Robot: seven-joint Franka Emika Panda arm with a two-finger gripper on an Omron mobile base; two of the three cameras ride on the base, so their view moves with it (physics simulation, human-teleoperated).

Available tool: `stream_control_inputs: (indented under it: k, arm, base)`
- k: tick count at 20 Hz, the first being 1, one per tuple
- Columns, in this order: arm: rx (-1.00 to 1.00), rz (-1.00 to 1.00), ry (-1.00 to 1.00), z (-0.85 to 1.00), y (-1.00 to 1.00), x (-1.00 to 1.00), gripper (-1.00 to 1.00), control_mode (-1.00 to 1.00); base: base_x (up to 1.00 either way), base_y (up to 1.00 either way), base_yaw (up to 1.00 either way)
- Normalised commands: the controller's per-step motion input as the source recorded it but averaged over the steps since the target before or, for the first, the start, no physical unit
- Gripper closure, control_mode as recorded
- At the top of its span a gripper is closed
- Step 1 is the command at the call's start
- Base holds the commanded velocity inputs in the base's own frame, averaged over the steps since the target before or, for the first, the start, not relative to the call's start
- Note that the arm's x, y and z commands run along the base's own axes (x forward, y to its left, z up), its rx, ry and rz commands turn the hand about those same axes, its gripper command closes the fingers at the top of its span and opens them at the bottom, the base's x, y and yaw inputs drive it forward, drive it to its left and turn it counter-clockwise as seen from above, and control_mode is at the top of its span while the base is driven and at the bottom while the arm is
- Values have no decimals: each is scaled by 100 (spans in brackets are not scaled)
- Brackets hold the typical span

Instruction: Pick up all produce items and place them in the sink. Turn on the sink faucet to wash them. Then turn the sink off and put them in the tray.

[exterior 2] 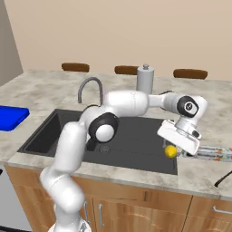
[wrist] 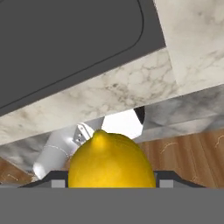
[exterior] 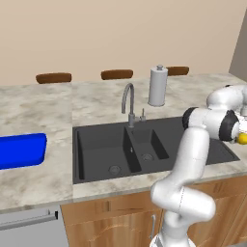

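Right base view | tool (exterior 2: 174,152) clamps lemon (exterior 2: 170,151) (yellow) | above marble counter (exterior 2: 199,174)

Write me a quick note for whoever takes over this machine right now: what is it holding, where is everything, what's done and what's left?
Gripper: jaws shut on the lemon, held in the air over the right end of the sink, near the counter's front edge.
Sink: both basins bare, no water seen running.
Faucet: behind the sink, untouched as far as I can tell.
Tray: on the counter left of the sink, nothing visible in it.
Done: lemon picked up.
Left: put it in the sink, turn the faucet on, then off, move the lemon to the tray.
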Motion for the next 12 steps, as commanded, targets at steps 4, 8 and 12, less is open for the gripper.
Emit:
stream_control_inputs:
  k: [4,8,12]
  arm:
    - [-6,-3,0,2,68,-15,100,-100]
    - [0,0,0,-3,1,0,100,-100]
    - [-3,0,-7,0,33,-16,100,-100]
  base:
    - [0,0,0]
    - [0,0,0]
    - [0,0,0]
